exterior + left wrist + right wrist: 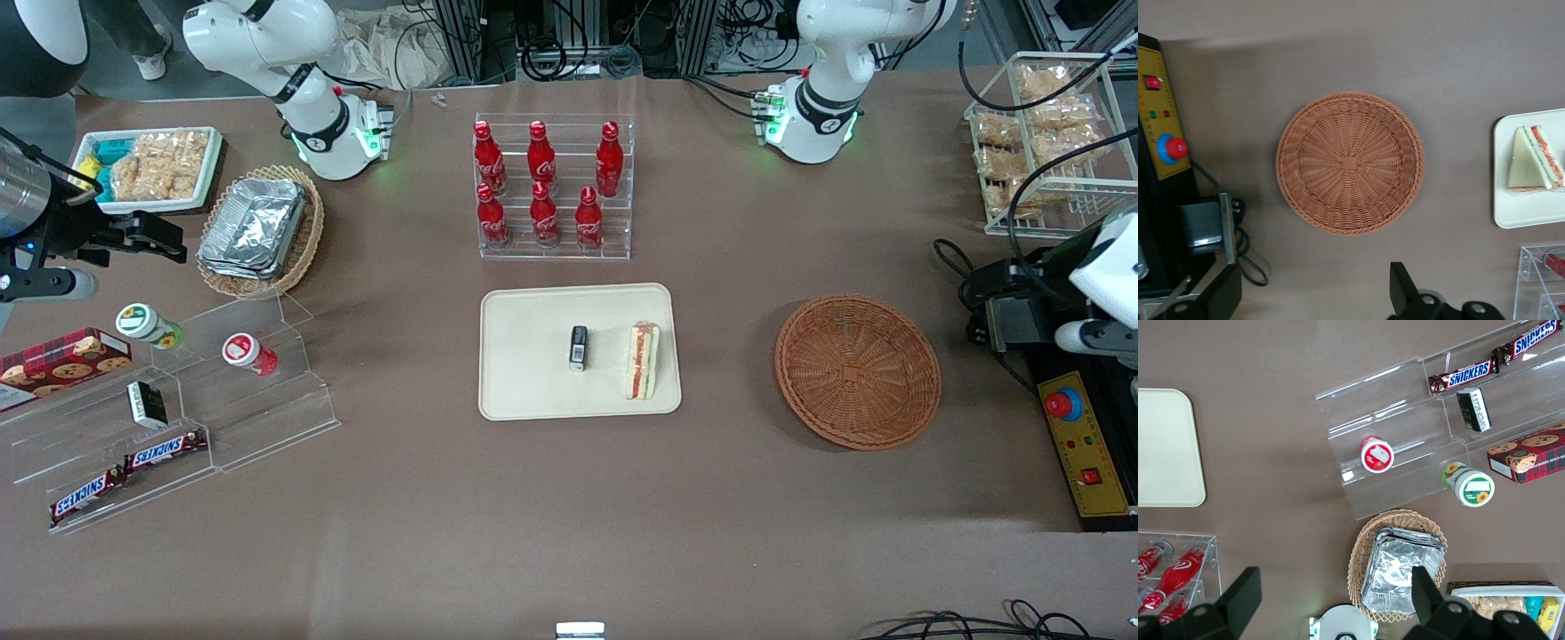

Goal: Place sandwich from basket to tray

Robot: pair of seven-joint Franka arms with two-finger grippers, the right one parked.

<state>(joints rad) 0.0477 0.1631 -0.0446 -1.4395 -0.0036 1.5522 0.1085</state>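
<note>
The sandwich [642, 360] [1531, 160] lies on the cream tray [533, 391] [1518, 213], at the tray's side toward the working arm. The reddish-brown wicker basket [858, 371] [1349, 162] sits beside the tray and has nothing in it. My gripper [982, 307] [1315, 293] hangs above the table beside the basket, at the working arm's end. It is open, with its fingers [1405, 290] spread wide and only bare table between them.
A small black item [578, 347] also lies on the tray. A rack of red bottles [551, 191] stands farther from the camera than the tray. A yellow control box with a red button [1080, 444] and cables lie beside the basket. A wire rack of snacks [1049, 142] stands nearby.
</note>
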